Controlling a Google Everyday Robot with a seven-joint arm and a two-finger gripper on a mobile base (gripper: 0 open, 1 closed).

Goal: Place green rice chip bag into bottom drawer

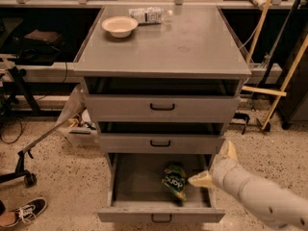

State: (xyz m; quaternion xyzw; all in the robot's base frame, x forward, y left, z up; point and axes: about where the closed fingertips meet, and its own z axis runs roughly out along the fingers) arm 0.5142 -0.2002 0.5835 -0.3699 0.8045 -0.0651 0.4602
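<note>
The green rice chip bag (174, 181) lies on the floor of the bottom drawer (137, 184), which is pulled out and open. The bag sits right of the drawer's middle, crinkled, with white lettering facing up. My gripper (210, 161) is at the drawer's right side, just right of the bag. It is open and empty. One finger (199, 179) points toward the bag's right edge, and the other (230, 150) points up outside the drawer's right wall. The arm comes in from the lower right.
The two upper drawers (162, 107) are slightly open. A beige bowl (119, 25) and a clear water bottle (150, 15) sit on the cabinet top. A box (79, 129) is left of the cabinet, a shoe (24, 211) lower left, wooden poles (284, 81) right.
</note>
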